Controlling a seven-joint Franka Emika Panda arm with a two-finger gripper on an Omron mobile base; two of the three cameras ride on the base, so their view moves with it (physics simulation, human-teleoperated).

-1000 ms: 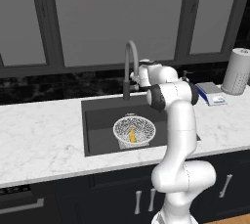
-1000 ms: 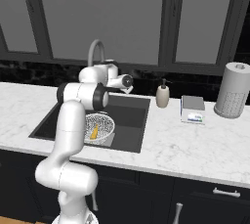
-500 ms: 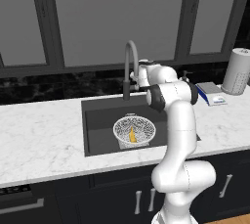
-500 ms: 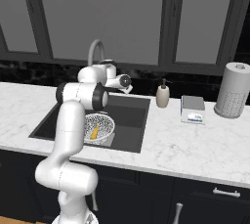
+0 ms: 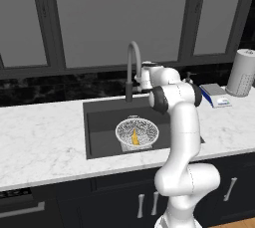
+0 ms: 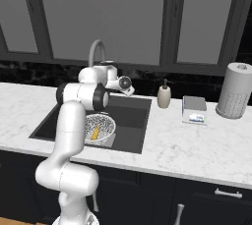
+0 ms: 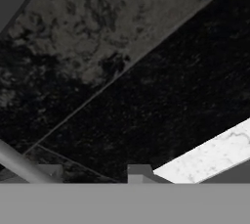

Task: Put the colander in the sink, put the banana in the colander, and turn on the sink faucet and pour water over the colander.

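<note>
Beige soap dispenser [image 6: 164, 96], scale [image 6: 195, 109], paper towel roll [image 6: 234, 90] right of sink [image 6: 129, 121].

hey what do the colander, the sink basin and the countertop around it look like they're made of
The colander looks like fine white mesh or perforated metal: its wall is densely speckled with dark holes, so the banana shows inside. The sink looks like matte dark grey composite or coated metal, with no shine. The countertop looks like polished white marble with soft grey veining. All rendered, so this is only a guess.
</note>
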